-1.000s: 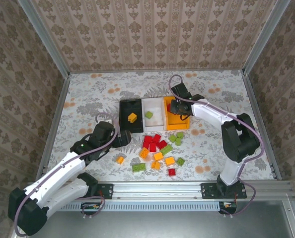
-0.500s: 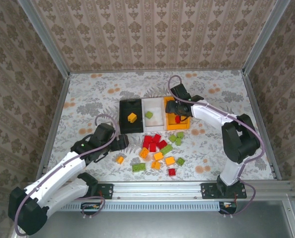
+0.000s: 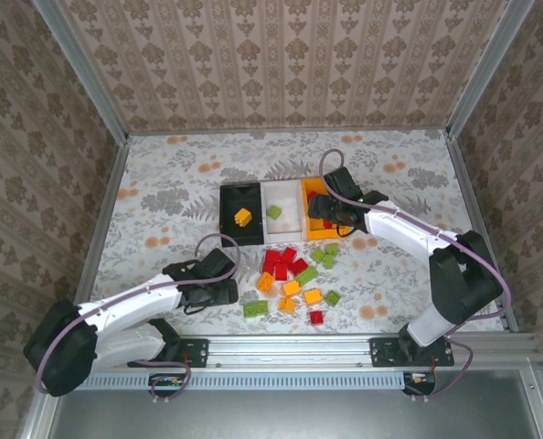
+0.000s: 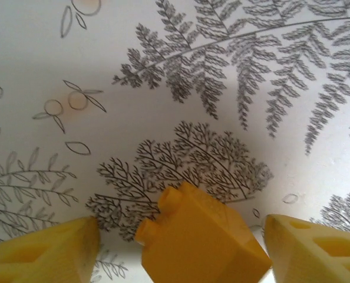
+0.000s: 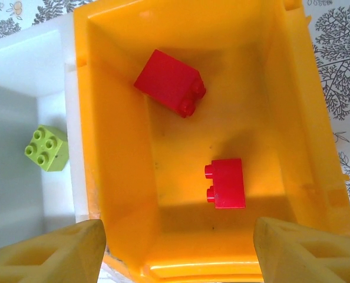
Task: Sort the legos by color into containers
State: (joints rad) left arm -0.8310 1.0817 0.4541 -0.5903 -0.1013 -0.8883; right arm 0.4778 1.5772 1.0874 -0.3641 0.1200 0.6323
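Note:
My left gripper [image 3: 219, 292] is low over the table at the front left, open. A lone orange-yellow lego [image 4: 201, 239] lies between its fingers [image 4: 42, 252] with a gap on each side. My right gripper [image 5: 178, 242] hangs open over the orange bin [image 5: 293, 112], which holds two red legos [image 5: 169, 81] [image 5: 226, 183]. The white bin [image 3: 290, 194] holds one green lego [image 5: 47, 148]. One orange-yellow lego [image 3: 243, 217] lies in the black bin [image 3: 238, 193]. A loose pile of red [image 3: 285, 261], green [image 3: 306, 275] and orange-yellow legos [image 3: 292, 288] lies in front of the bins.
The three bins stand side by side at mid table, black at left, orange [image 3: 312, 191] at right. A green lego [image 3: 254, 309] lies just right of my left gripper. Metal rails edge the table on all sides.
My left gripper has swung toward the near edge and come down around the lone orange-yellow lego. My right gripper has shifted toward the near end of the orange bin.

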